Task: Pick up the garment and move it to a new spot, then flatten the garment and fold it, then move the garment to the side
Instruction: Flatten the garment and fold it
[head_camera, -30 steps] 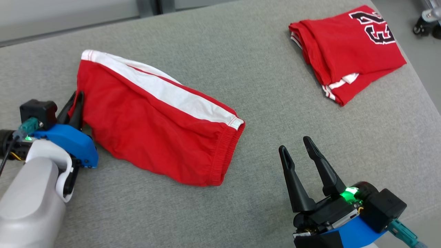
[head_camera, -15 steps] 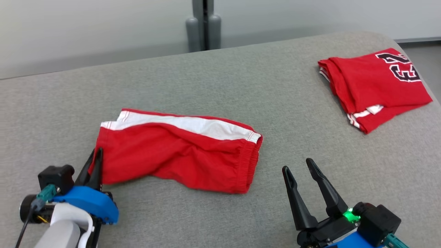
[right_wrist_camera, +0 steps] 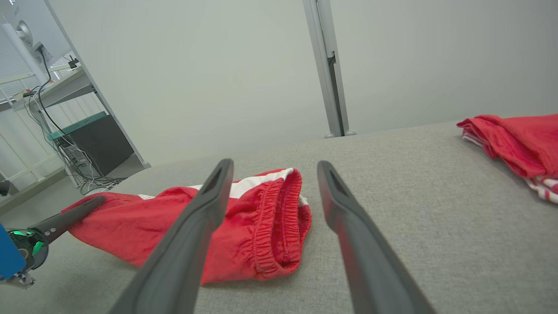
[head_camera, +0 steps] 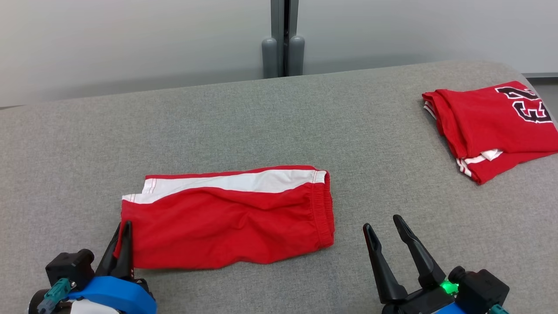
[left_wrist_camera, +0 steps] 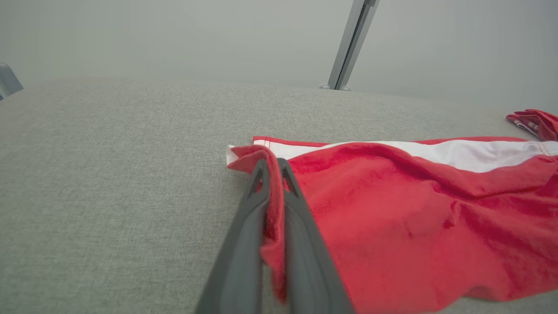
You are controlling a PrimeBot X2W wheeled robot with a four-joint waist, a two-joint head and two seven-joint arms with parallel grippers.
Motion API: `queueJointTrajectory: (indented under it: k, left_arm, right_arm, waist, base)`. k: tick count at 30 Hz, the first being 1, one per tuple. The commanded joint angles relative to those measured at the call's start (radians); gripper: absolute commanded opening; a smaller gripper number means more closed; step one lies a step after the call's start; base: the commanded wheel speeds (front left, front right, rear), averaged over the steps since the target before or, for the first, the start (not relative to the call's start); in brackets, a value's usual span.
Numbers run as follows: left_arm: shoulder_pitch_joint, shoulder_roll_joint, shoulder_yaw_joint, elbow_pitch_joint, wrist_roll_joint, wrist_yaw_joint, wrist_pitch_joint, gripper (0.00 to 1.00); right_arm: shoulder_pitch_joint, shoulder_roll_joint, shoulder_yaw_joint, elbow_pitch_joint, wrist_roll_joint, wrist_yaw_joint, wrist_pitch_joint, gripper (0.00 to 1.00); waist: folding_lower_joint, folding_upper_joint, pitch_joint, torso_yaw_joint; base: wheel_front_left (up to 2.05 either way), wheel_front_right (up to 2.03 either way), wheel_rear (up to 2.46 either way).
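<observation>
Left gripper [head_camera: 123,226] pinches shorts [head_camera: 226,218]; right gripper [head_camera: 383,222] agape.

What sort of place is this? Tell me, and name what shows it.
Likely a robotics lab or test room: a grey fabric-covered table holding red shorts, plain wall panels joined by a metal post, and a desk trailing cables beside a dark equipment box.

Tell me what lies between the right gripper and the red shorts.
Bare grey surface, nothing else: in the head view the open right gripper sits right of the red shorts, apart from the waistband.
</observation>
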Motion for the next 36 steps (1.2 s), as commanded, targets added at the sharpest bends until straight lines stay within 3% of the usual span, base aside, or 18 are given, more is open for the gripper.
queueJointTrajectory:
  k: [1, 9, 13, 20, 30, 36]
  left_arm:
    - [0.0, -0.003, 0.004, -0.003, -0.002, 0.006, -0.012, 1.0]
    - [0.018, -0.039, 0.041, -0.007, 0.064, 0.018, -0.099, 1.0]
    - [0.028, -0.064, 0.088, -0.085, 0.152, 0.018, -0.103, 1.0]
    - [0.11, -0.132, 0.141, -0.194, 0.291, -0.016, -0.103, 1.0]
    - [0.193, -0.176, 0.144, -0.134, 0.361, -0.041, -0.104, 1.0]
    - [0.218, -0.188, 0.159, -0.081, 0.374, -0.057, -0.103, 1.0]
  right_arm:
    - [0.009, 0.0, 0.0, 0.0, 0.003, 0.0, 0.003, 1.0]
    - [0.005, -0.002, -0.046, 0.018, -0.018, 0.0, 0.002, 1.0]
    - [0.024, -0.002, -0.085, 0.023, -0.029, 0.0, 0.005, 1.0]
    - [0.059, -0.001, -0.154, 0.016, -0.054, 0.0, 0.011, 1.0]
    - [0.131, -0.001, -0.262, 0.034, -0.092, 0.0, 0.053, 1.0]
    - [0.16, -0.001, -0.257, 0.063, -0.103, 0.0, 0.069, 1.0]
  waist:
    - [0.0001, 0.0, -0.003, 0.0]
    - [0.0001, 0.0, -0.066, 0.021]
    - [0.0001, 0.0, -0.111, 0.059]
    - [0.0001, 0.0, -0.168, 0.117]
    - [0.0001, 0.0, -0.209, 0.127]
    - [0.0001, 0.0, -0.214, 0.126]
  base:
    - [0.0, 0.0, 0.0]
    - [0.0, 0.0, 0.0]
    - [0.0, 0.0, 0.0]
    - [0.0, 0.0, 0.0]
    - [0.0, 0.0, 0.0]
    - [0.0, 0.0, 0.0]
